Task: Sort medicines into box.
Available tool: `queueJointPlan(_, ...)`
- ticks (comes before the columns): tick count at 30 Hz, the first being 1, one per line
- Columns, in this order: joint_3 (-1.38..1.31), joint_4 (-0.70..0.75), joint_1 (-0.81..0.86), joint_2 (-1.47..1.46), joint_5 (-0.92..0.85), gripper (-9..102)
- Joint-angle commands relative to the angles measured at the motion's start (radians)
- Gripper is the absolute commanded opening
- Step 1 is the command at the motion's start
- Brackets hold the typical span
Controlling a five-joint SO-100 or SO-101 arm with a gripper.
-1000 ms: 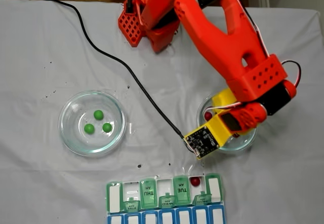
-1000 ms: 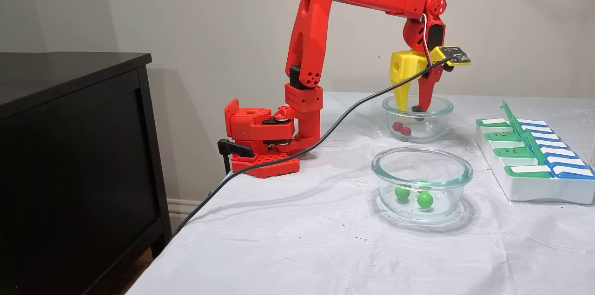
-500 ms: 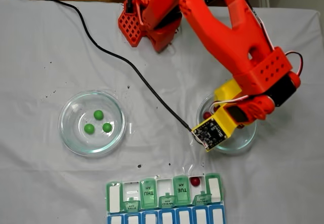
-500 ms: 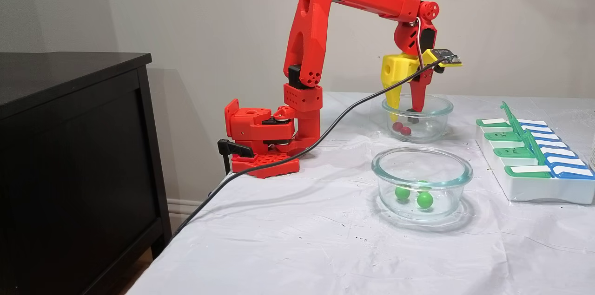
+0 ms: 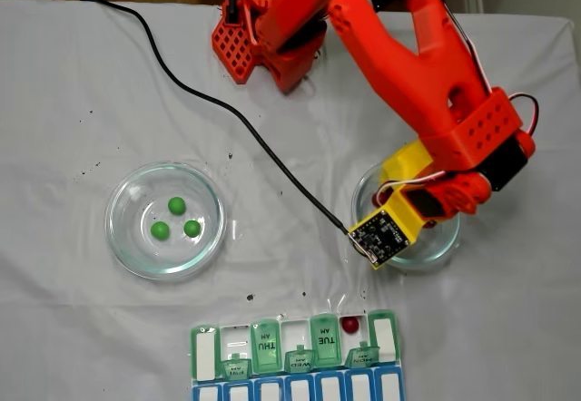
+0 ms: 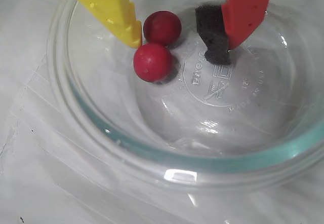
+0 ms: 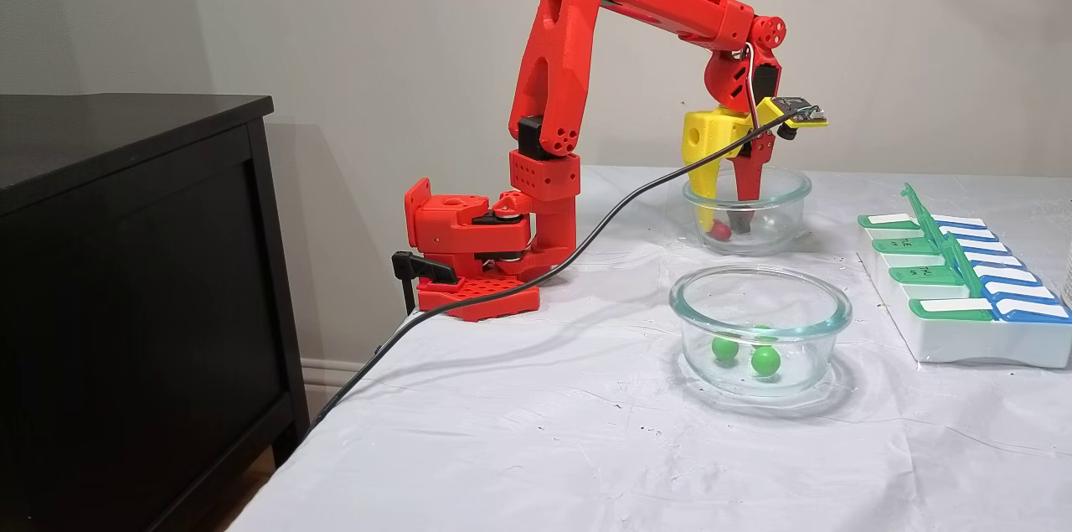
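Red-and-yellow two-finger gripper hangs spread apart inside the round clear glass dish, its yellow finger touching two dark red glossy balls.

Table: covered by a wrinkled white cloth with small dark specks.

Resting directly on it, by clock face in the top-down fixed view:
- Arm base, red, at 12 o'clock by the far edge.
- Black cable, trailing from 11 o'clock toward the centre.
- Glass dish at 9 o'clock, round and clear, with three green balls inside.
- Second glass dish at 3 o'clock, with two red balls touching each other on its bottom.
- Pill box at 6 o'clock, at the near edge; green lids, blue row below, one red ball in an open compartment.
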Motion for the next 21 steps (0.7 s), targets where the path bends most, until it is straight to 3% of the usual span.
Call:
queueJointPlan(1, 0.002, 0.014, -0.035, 0.021, 0.005, 20)
queueJointPlan(21, -0.041, 0.041, -0.130, 0.041, 0.038, 21)
